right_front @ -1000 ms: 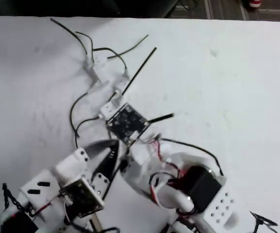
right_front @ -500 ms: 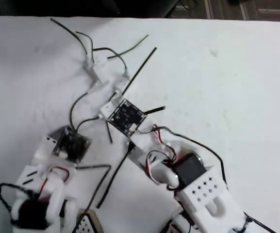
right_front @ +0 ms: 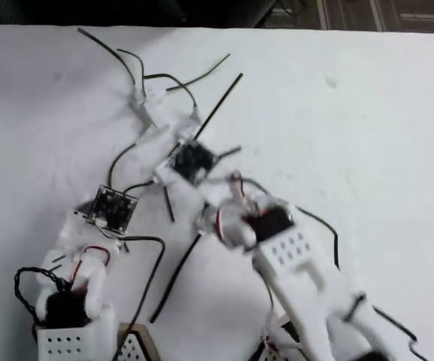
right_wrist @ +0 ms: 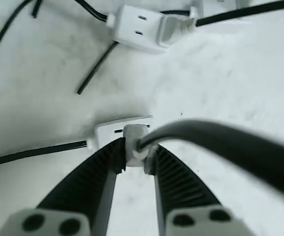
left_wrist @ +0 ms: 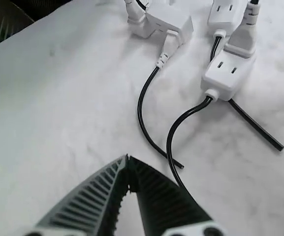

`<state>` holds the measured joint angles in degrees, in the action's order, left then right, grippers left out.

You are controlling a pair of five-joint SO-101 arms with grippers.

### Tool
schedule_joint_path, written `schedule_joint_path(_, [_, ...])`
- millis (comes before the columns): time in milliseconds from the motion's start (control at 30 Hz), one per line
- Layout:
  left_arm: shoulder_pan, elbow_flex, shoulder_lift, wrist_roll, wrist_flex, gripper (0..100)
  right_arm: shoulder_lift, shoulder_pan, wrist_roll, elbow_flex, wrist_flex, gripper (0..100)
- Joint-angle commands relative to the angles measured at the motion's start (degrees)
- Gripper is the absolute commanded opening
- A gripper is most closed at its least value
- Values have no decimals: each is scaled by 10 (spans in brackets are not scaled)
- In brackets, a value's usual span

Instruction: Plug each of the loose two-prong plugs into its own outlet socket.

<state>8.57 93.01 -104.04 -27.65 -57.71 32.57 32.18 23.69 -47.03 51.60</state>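
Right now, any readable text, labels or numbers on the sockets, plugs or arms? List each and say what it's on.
No readable text in any view.
The outlet socket shows only its slots, no print.
The plug held in the right pincer is plain white.
The arm housing shows only a hole pattern; any marking there is too blurred to read.

Our left arm [right_front: 74, 293] was white printed plastic around a black motor [right_front: 62, 312], with looping red and black wires [right_front: 96, 252] and a small dark camera board [right_front: 113, 207]. Our right arm [right_front: 307, 286] was white too, with a black motor, red wires and a block [right_front: 288, 248] dotted with holes. The left gripper [left_wrist: 128, 160] and right gripper [right_wrist: 136, 147] had dark ribbed fingers [left_wrist: 156, 191] with round screw holes at the base.
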Motion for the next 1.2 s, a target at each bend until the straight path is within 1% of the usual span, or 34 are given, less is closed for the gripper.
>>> schedule_joint_path(0, [4,-1,-5,-5,9,24,-106,-33,33,80,-7,16])
schedule_joint_path(67, [4,-1,-5,-5,9,24,-145,-38,71,96,-7,16])
schedule_joint_path(167, [4,1,-5,-5,9,24,-175,-39,97,100,-7,16])
schedule_joint_path(233, [4,9,-5,-6,12,24,-179,-36,99,98,-7,16])
schedule_joint_path(367, [4,11,-5,-38,12,24,-182,-36,99,99,-11,16])
schedule_joint_path(633, [4,11,-5,-38,12,24,-174,-36,95,100,-27,17])
schedule_joint_path(767, [-3,1,-5,-36,18,27,-103,-36,91,101,9,17])
schedule_joint_path(833, [-16,-17,-2,-34,17,28,-48,-42,58,101,36,17])
schedule_joint_path(900, [-25,-28,-2,-6,17,55,10,-59,11,98,62,17])
schedule_joint_path(1000, [-48,-33,-1,39,15,181,71,-97,-52,97,89,17])
schedule_joint_path(1033, [-58,-35,-1,44,9,198,82,-111,-66,97,100,17])
schedule_joint_path(1167, [-124,-77,-1,46,-35,138,85,-166,-121,97,122,16])
